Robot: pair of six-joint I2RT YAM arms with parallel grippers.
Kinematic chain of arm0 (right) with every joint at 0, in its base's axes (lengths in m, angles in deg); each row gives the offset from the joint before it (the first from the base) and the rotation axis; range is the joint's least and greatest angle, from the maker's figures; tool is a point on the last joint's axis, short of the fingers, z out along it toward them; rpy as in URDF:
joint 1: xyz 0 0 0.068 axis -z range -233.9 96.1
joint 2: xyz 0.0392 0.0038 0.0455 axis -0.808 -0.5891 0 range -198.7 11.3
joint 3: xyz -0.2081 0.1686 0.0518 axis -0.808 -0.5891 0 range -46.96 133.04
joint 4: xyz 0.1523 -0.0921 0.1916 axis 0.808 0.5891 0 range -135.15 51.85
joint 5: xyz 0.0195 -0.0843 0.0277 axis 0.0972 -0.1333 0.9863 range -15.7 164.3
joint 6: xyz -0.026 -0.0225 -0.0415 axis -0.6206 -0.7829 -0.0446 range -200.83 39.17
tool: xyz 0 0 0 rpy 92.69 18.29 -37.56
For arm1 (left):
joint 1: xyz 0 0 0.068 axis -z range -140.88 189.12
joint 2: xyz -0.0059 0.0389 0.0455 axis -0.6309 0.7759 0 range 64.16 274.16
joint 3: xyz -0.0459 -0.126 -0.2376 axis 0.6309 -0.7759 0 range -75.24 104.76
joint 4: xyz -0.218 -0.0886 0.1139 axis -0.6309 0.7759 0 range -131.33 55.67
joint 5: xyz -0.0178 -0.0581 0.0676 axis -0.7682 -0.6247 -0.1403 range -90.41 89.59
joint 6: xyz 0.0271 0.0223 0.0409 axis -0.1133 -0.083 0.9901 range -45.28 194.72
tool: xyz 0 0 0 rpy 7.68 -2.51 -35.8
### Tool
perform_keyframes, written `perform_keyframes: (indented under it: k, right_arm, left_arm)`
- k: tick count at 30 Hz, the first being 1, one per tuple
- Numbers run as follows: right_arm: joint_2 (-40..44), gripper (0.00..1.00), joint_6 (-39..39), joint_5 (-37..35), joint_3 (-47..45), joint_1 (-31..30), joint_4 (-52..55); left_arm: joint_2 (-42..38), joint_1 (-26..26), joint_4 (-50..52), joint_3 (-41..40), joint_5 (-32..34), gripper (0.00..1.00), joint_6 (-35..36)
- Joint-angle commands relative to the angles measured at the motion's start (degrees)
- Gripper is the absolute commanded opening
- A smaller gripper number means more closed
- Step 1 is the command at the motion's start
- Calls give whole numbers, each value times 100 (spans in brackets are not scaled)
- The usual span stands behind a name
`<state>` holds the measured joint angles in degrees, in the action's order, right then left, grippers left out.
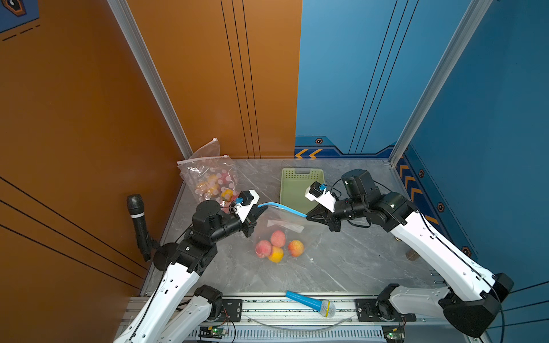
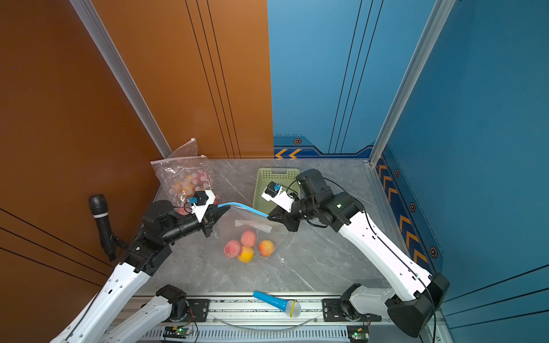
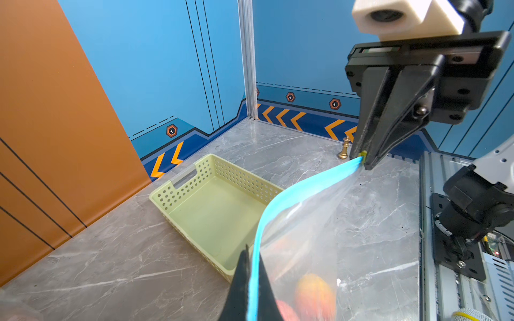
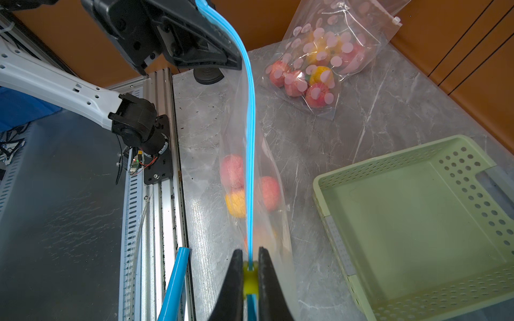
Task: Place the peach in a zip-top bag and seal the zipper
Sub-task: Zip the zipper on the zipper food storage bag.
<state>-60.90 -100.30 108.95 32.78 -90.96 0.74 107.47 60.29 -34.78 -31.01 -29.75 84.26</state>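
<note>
Logging grip state first: the left gripper (image 1: 263,210) has its jaws fully closed, pinching one end of the blue zipper strip (image 1: 282,207) flat between the fingertips. The right gripper (image 1: 309,216) is nearly closed as well, clamped on the yellow slider (image 4: 249,278) at the strip's opposite end. We see the strip hanging in a shallow curve between the two grippers, raised off the table (image 1: 341,258). In both wrist views it reads as one joined band over the stretch we can see. The clear zip-top bag (image 1: 289,236) drapes down from the strip toward the robot. Four peaches (image 1: 278,238) sit inside it, bunched at its lower end and three of them touching and the fourth a little apart; one is yellower than the rest. Behind the bag stands a green basket (image 1: 301,175). A dotted bag (image 1: 208,178) of fruit lies in the back left corner. A blue toy microphone (image 1: 309,303) rests on the front rail.
</note>
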Motion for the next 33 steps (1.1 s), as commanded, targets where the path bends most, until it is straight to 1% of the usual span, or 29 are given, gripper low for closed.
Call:
perform_keyframes:
  k: [1,16,29,33]
  right_arm:
    - [198,1,83,-99,-99,67,170]
    - [305,0,123,-186,-191,101,116]
    - [557,0,266,-236,-452,243,-58]
    - [585,0,303,-213,-504,267,-72]
  left_arm:
    - [-118,-164,-232,-105,494,0,-88]
    - [-411,-339,-361,-325,759,0,-123]
    - [-466,-438,-537,-456,1147,0,-342]
    - [-546,-452,-558,-518,1145,0,-367]
